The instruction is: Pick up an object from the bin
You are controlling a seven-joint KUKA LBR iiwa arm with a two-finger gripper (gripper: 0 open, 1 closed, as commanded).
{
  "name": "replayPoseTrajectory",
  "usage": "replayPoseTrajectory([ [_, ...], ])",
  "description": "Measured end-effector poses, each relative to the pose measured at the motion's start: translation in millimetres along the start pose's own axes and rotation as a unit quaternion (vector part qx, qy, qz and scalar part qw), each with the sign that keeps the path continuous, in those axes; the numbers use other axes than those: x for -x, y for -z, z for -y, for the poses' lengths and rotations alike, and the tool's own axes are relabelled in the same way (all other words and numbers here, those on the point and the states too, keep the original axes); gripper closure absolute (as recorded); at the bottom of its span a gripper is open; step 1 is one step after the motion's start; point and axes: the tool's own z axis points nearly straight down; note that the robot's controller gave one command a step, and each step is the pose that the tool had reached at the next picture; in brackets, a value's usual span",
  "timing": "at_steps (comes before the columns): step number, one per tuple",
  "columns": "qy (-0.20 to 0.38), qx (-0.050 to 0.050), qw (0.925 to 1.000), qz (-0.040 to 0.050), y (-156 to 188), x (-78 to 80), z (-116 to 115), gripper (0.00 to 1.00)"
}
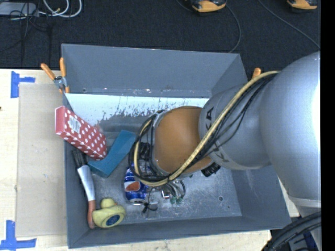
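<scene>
Tool (156, 198) low over front-middle of bin (230, 205), right beside blue-red can (134, 189). Grip state: cannot tell. Yellow duck (110, 213) and blue block (112, 153) nearby.

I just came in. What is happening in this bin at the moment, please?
A robot arm comes into the grey bin from the right. Its gripper is low near the front, right beside a small blue, white and red can. Whether it holds the can cannot be seen. A red dotted box, a blue block, a white stick and a yellow toy lie further left.
</scene>
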Motion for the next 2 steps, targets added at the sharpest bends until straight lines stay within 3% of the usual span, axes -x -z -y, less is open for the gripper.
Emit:
replayPoseTrajectory([
  [1, -0.018, 0.001, 0.9998, 0.0014, -23.7, 5.6, -5.0, 1.00],
  [2, -0.018, 0.001, 0.9998, 0.0012, -23.8, 5.5, -4.9, 1.00],
])
